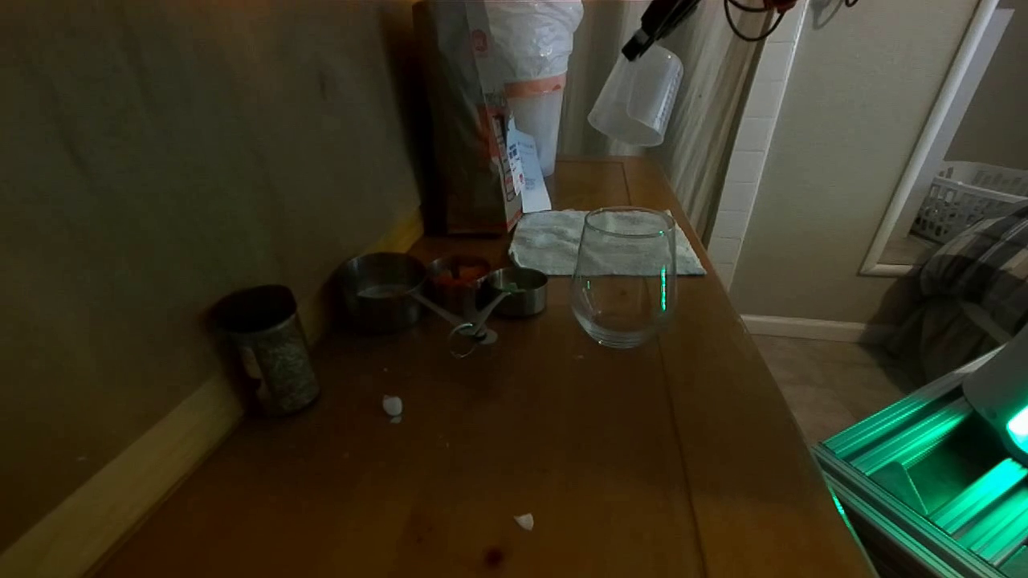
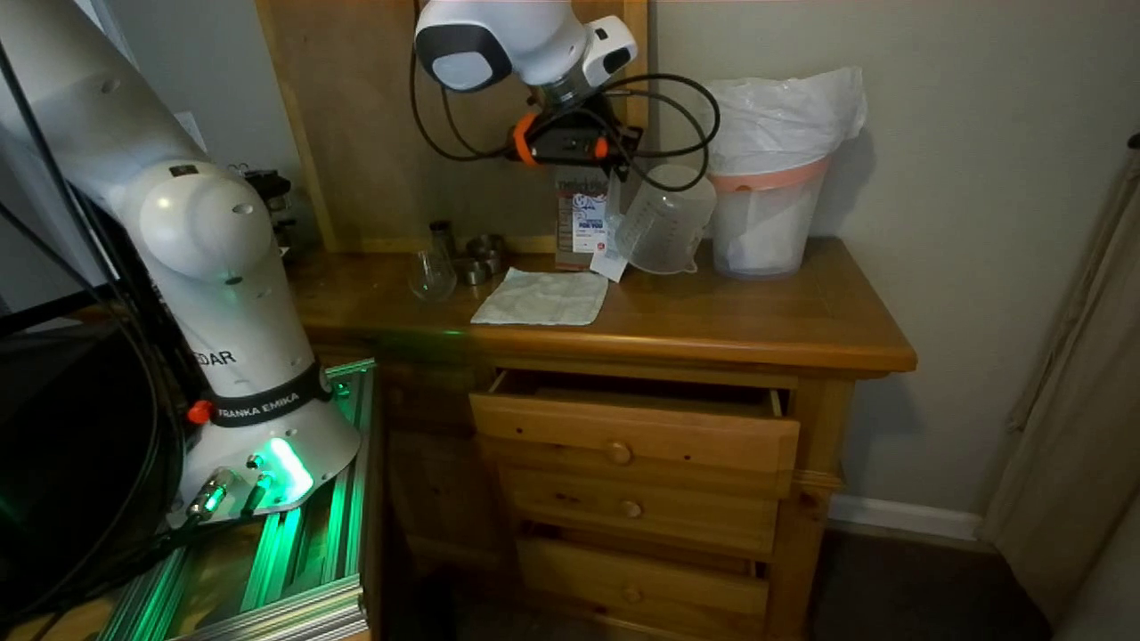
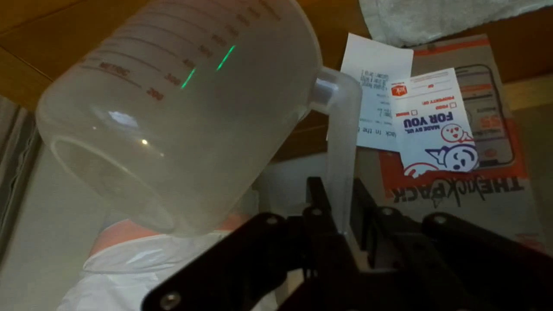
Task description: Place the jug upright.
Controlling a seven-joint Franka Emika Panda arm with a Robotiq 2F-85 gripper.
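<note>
The jug is a translucent whitish pitcher with red measuring marks. It shows in both exterior views (image 1: 638, 96) (image 2: 668, 221) and fills much of the wrist view (image 3: 185, 112). It hangs in the air above the far part of the wooden desk, strongly tilted, with its mouth facing down and its base up. My gripper (image 3: 335, 190) is shut on the jug's handle (image 3: 343, 129), which runs between the two dark fingers. The gripper also shows in both exterior views (image 1: 636, 46) (image 2: 621, 167), partly hidden by cables in one of them.
A white-lined bin (image 2: 757, 231) stands close beside the jug. A paper bag (image 1: 466, 136) with receipts stands by the wall. A pale cloth (image 2: 543, 298), a clear glass (image 1: 625, 281), measuring cups (image 1: 381, 289) and a spice jar with a dark lid rest on the desk (image 1: 450, 482). A drawer (image 2: 637, 432) is partly open.
</note>
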